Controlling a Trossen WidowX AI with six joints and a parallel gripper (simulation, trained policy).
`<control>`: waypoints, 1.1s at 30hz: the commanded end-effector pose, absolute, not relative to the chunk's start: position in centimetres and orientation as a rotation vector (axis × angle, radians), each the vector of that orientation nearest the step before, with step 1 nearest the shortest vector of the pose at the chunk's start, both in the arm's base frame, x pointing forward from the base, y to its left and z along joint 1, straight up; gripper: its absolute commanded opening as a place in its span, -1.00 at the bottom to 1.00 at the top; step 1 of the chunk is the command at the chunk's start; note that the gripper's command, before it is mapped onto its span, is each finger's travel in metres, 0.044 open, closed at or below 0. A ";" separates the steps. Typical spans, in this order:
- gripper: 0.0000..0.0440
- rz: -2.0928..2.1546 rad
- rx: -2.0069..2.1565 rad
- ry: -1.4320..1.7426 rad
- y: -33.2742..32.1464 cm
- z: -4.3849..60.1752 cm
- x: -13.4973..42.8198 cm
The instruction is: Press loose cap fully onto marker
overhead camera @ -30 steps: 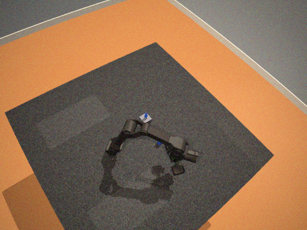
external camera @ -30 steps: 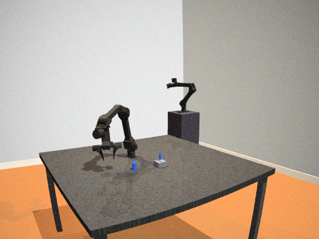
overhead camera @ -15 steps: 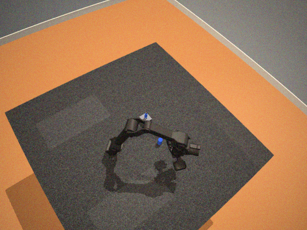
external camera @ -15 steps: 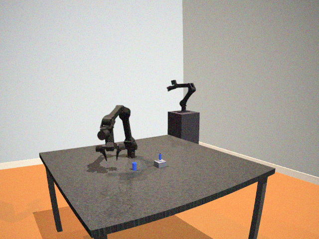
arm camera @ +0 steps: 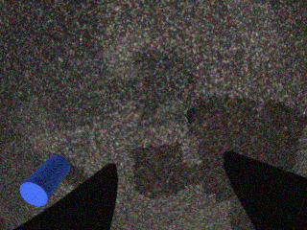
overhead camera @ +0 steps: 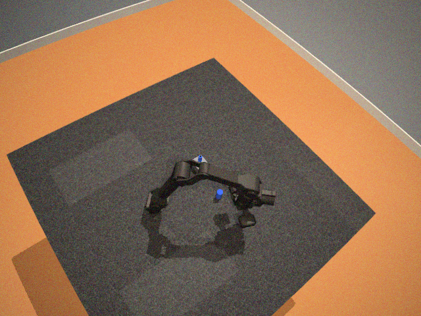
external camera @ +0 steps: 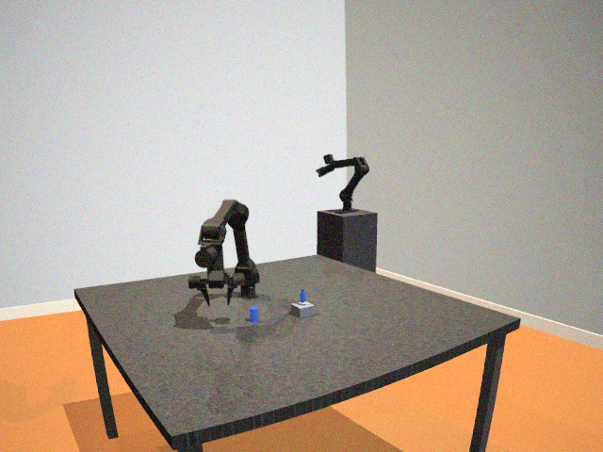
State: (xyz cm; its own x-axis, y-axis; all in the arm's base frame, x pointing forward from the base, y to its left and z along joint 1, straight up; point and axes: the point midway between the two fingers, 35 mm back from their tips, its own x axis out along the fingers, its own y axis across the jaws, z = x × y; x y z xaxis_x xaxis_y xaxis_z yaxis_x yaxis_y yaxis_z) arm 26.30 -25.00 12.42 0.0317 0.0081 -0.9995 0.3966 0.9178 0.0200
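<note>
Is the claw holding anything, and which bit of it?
No, the claw is open and holds nothing; the blue cap stands on the table, outside its fingers.

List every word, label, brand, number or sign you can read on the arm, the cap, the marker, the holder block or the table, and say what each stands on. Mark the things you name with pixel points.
There are none to quote.
Arm (overhead camera: 222,174) (external camera: 239,243): no readable text.
Cap (overhead camera: 219,194) (external camera: 253,314) (arm camera: 45,179): plain blue, no lettering seen.
Marker (overhead camera: 199,158) (external camera: 302,296) and holder block (external camera: 302,310): no text seen, though both are small and grainy.
Table (overhead camera: 204,112) (external camera: 311,360): no text or sign seen.
</note>
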 end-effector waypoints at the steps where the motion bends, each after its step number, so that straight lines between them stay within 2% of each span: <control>1: 0.37 -0.305 0.332 1.535 -24.3 12.3 26.7; 33: 0.25 -0.132 0.264 1.684 -15.2 10.9 28.4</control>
State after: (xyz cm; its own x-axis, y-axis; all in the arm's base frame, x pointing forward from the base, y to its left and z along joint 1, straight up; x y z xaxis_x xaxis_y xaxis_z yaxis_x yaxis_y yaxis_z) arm 28.44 -16.18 11.19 -0.0963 0.0866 -0.9916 0.2673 0.9619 0.0581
